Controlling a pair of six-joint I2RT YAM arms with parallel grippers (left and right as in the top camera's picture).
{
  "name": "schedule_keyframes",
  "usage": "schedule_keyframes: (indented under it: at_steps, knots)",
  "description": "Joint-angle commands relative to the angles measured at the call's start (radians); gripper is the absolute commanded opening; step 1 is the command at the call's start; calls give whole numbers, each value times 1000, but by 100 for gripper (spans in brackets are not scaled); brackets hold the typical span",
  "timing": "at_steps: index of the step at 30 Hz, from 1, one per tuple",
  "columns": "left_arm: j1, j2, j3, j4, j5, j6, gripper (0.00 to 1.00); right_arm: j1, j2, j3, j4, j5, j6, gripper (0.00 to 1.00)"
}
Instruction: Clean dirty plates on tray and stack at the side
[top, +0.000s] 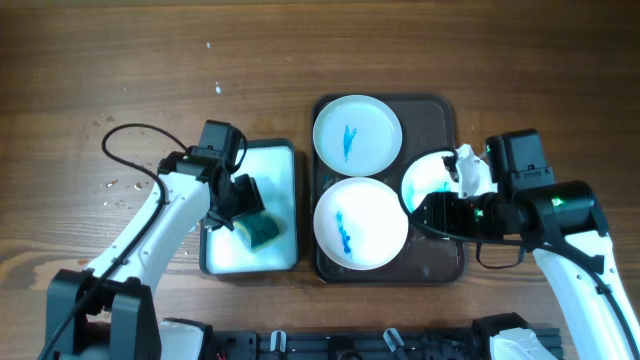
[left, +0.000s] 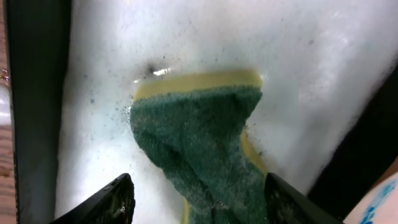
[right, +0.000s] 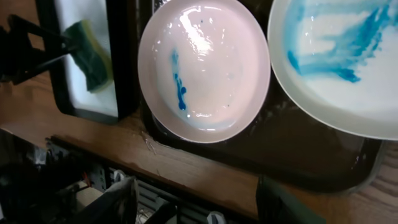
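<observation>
Three white plates lie on the dark brown tray (top: 447, 110). The far plate (top: 357, 133) and the near plate (top: 360, 222) have blue smears. The third plate (top: 422, 180) is half hidden under my right arm. In the right wrist view the near plate (right: 205, 68) shows a small smear, and the third plate (right: 336, 62) shows broad blue streaks. My right gripper (top: 447, 205) (right: 193, 199) is open and empty above the tray's near right part. My left gripper (top: 240, 205) (left: 196, 199) is open, with its fingers either side of a green and yellow sponge (left: 199, 143) (top: 263, 231).
The sponge lies in soapy water in a smaller white tray with a dark rim (top: 250, 160) (left: 311, 62), left of the brown tray. The table's front edge (right: 205, 174) and a black rail lie nearer to me than the trays. Bare wood surrounds both trays.
</observation>
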Motion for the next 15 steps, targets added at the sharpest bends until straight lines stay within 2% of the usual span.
schedule_keyframes:
  at_steps: [1,3,4,5,6,10,12,15]
  knots:
    - [-7,26,-82,98,-43,17,48,0,-1,-13,-5,55,2,61]
    - [-12,46,-144,184,-25,13,42,0,-1,-43,9,55,2,61]
    - [-17,62,-192,252,-5,14,28,0,-1,-81,28,55,2,61]
    - [-18,69,-209,270,-2,13,9,0,-1,-108,45,55,3,61]
    - [-18,71,-211,269,-1,13,4,0,-1,-132,65,55,2,61]
    - [-18,45,-151,193,48,14,4,0,-1,-186,145,24,7,59]
    - [-18,7,-74,96,51,18,4,1,-1,-222,190,-15,32,52]
    - [-18,-82,61,-50,55,45,4,29,3,-294,277,-13,59,48]
